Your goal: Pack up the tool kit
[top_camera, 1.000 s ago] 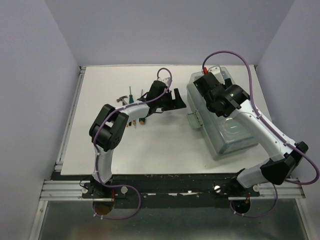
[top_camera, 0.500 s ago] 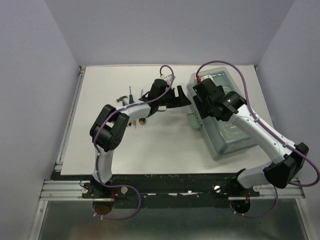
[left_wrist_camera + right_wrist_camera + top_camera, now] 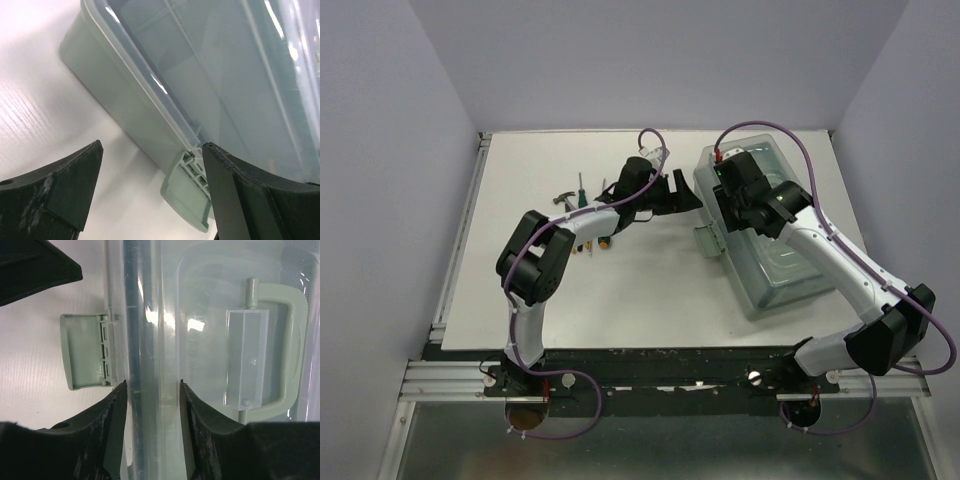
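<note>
The grey-green toolbox (image 3: 775, 250) with its translucent lid down lies at the right; its handle (image 3: 287, 355) lies flat on the lid. The side latch (image 3: 708, 240) sticks out, flipped open, and also shows in the left wrist view (image 3: 187, 192) and the right wrist view (image 3: 85, 352). My right gripper (image 3: 730, 197) sits on the box's left edge, jaws closed on the lid's raised rim (image 3: 150, 340). My left gripper (image 3: 682, 193) is open and empty, just left of the box. A hammer (image 3: 563, 196), a green screwdriver (image 3: 578, 190) and yellow-black pliers (image 3: 592, 243) lie under the left arm.
The left gripper's finger (image 3: 35, 270) is close to the right gripper at the box's edge. The white table (image 3: 640, 280) runs to a metal rail at the left and a black bar at the front. Walls stand on three sides.
My left gripper has risen a little beside the toolbox. My right gripper has shifted left across the lid onto its left rim.
</note>
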Available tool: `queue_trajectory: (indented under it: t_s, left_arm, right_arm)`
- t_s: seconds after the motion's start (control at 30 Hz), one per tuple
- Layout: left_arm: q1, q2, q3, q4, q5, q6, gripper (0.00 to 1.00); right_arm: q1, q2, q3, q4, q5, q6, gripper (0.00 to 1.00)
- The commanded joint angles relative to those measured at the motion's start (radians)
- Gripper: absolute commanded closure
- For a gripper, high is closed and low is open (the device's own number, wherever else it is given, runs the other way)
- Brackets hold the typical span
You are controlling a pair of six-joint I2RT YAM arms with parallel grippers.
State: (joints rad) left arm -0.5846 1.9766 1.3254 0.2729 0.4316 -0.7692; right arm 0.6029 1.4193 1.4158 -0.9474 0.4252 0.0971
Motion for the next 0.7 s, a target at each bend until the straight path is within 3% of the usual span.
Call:
queue_trajectory:
  t_s: [0.0, 0.2, 0.43, 0.67]
  left_arm:
    - [0.011, -0.094, -0.046, 0.002, 0.015, 0.019, 0.09]
    - [0.068, -0.226, -0.173, 0.017, -0.001, 0.018, 0.08]
    - [0.129, -0.425, -0.317, -0.04, -0.053, 0.067, 0.07]
    - [0.192, -0.613, -0.439, -0.179, -0.191, 0.139, 0.03]
  right_arm:
    - [0.027, 0.017, -0.044, 0.022, -0.215, 0.064, 0.55]
    - [0.121, 0.053, -0.011, 0.071, -0.279, 0.151, 0.56]
    - [0.23, 0.22, 0.165, 0.075, -0.301, 0.182, 0.56]
    - [0.296, 0.302, 0.264, 0.016, -0.054, 0.194, 0.5]
